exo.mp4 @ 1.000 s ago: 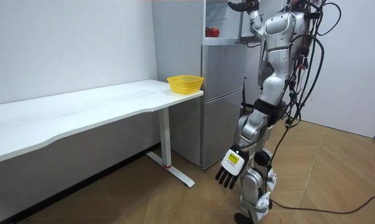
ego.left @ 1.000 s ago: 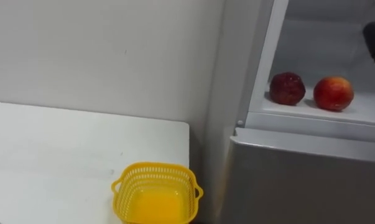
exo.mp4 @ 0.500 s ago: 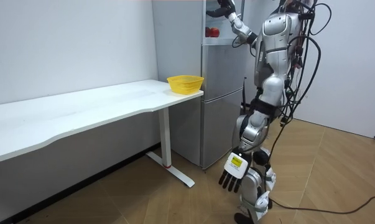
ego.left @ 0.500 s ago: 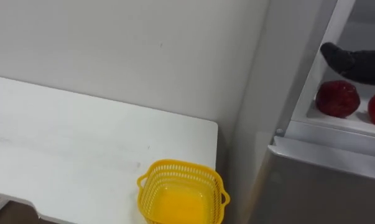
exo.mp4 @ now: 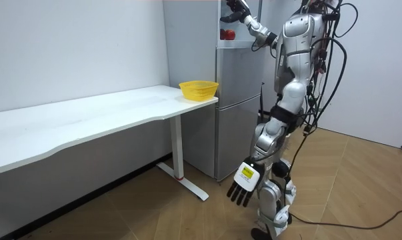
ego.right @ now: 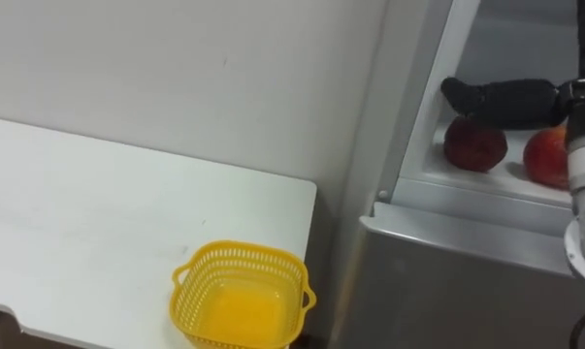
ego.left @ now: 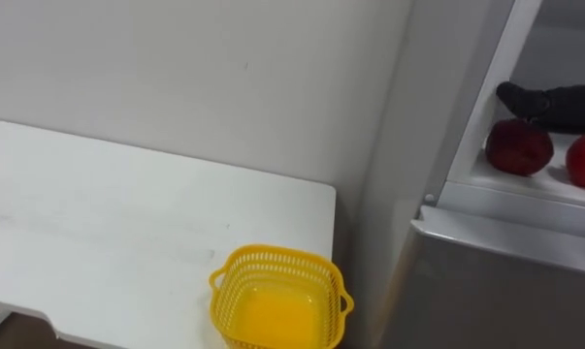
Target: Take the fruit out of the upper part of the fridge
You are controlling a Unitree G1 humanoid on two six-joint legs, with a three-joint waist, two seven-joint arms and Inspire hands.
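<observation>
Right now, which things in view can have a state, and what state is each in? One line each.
upper fridge compartment, open.
lower fridge door, shut.
yellow basket, upright, empty.
dark red fruit, lying on the shelf, ungrasped.
red fruit, lying beside it, ungrasped.
right hand, fingers open, stretched over the dark red fruit.
left hand, fingers open, hanging low.

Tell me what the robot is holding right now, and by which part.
Nothing is held. The right hand reaches flat over the dark red fruit on the fridge shelf; the left hand hangs open.
</observation>
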